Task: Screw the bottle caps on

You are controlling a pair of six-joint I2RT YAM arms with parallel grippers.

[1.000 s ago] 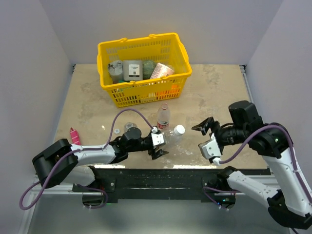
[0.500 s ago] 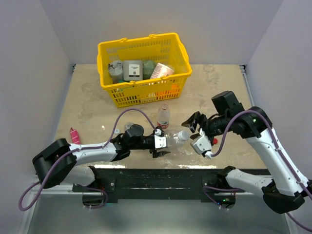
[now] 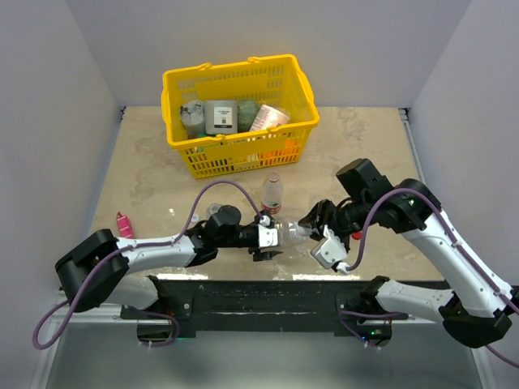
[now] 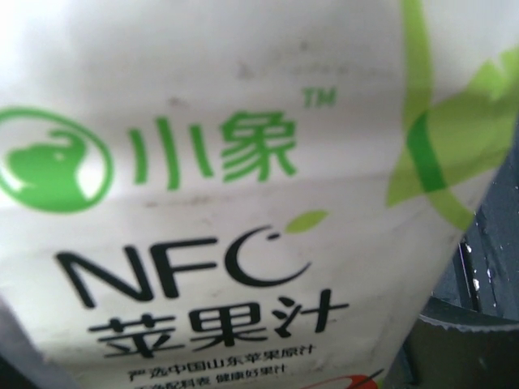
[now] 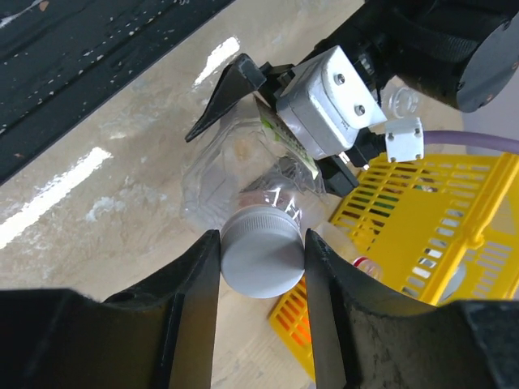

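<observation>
A clear bottle (image 3: pixel 285 233) with a white and green label (image 4: pixel 243 203) lies sideways in my left gripper (image 3: pixel 266 237), which is shut on its body. On the bottle's neck sits a white cap (image 5: pixel 261 263), small in the top view (image 3: pixel 303 228). My right gripper (image 5: pixel 261 240) is shut on this cap, one finger pressed on each side. A slim red-labelled bottle (image 3: pixel 272 193) stands upright just behind. A small clear bottle (image 3: pixel 216 211) stands left of it. A red cap (image 3: pixel 355 235) lies on the table by the right arm.
The yellow basket (image 3: pixel 302 85) full of goods stands at the back centre, close behind the bottles, and its mesh wall (image 5: pixel 422 211) fills the right of the right wrist view. A pink tube (image 3: pixel 124 224) lies at the left.
My right arm has swung left to the bottle's mouth and its jaws have closed round the white cap. The left gripper has kept hold of the bottle.
</observation>
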